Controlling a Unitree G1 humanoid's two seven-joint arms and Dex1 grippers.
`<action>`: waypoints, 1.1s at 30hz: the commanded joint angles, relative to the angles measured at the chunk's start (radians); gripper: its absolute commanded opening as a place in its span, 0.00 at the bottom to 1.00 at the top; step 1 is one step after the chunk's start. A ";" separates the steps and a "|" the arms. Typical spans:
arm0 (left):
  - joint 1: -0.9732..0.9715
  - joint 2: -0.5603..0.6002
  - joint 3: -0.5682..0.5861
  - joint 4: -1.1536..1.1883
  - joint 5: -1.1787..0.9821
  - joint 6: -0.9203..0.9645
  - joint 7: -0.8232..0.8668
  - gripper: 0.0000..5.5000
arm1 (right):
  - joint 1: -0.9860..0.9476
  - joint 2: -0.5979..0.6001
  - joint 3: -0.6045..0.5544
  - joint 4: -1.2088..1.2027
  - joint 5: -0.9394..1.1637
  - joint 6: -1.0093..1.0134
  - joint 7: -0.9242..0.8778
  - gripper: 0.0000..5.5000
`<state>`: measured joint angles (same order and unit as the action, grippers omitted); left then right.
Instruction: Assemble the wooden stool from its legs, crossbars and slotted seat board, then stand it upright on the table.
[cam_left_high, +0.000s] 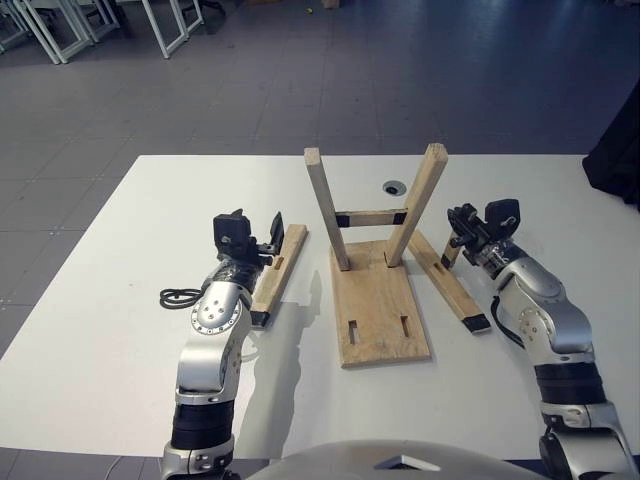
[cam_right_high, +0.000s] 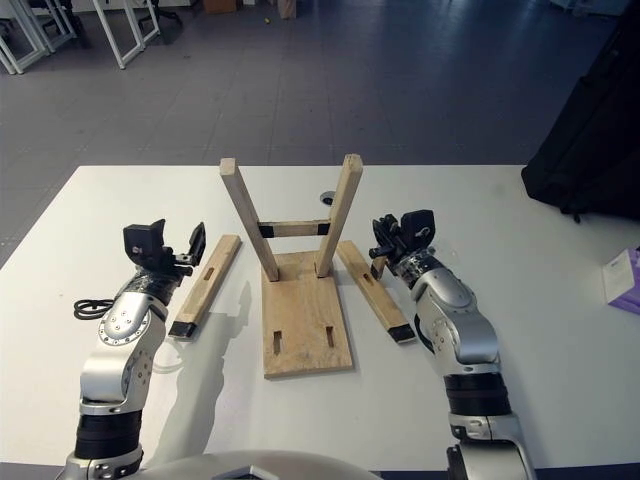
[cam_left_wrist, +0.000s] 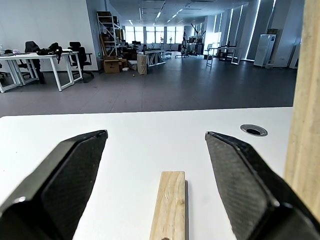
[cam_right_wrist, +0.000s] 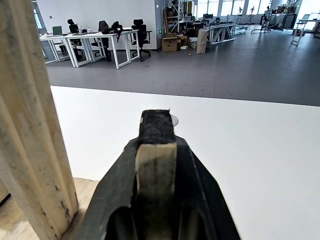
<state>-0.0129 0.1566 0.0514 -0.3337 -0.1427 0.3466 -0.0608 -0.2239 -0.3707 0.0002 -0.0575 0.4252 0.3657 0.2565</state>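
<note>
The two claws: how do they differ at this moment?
The left claw is open and holds nothing; the right claw is shut on a short wooden bar. The left claw sits at the end of a loose leg left of the seat board; the right claw is on the board's right. Both are black and low over the table.

Two legs (cam_left_high: 326, 205) with crossbar (cam_left_high: 372, 217) stand in the flat seat board (cam_left_high: 380, 320); loose legs (cam_left_high: 279, 268) flank it.

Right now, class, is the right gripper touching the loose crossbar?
Touching. The right wrist view shows the right gripper shut on the crossbar, pressing both its sides.
</note>
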 joint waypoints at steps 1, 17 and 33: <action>0.014 -0.007 0.001 0.005 0.013 0.009 0.006 0.66 | -0.031 -0.005 -0.034 -0.053 -0.002 0.044 0.008 0.07; 0.006 -0.007 0.001 0.007 0.021 0.021 -0.005 0.66 | 0.083 0.058 -0.019 0.013 -0.080 0.012 0.040 0.07; 0.004 -0.024 0.003 0.022 0.002 0.031 -0.007 0.66 | 0.245 0.178 -0.008 0.285 -0.201 -0.304 0.015 0.07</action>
<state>-0.0020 0.1377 0.0528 -0.3188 -0.1342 0.3497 -0.0638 -0.0865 -0.2213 -0.0295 0.0912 0.2682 -0.0164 0.2900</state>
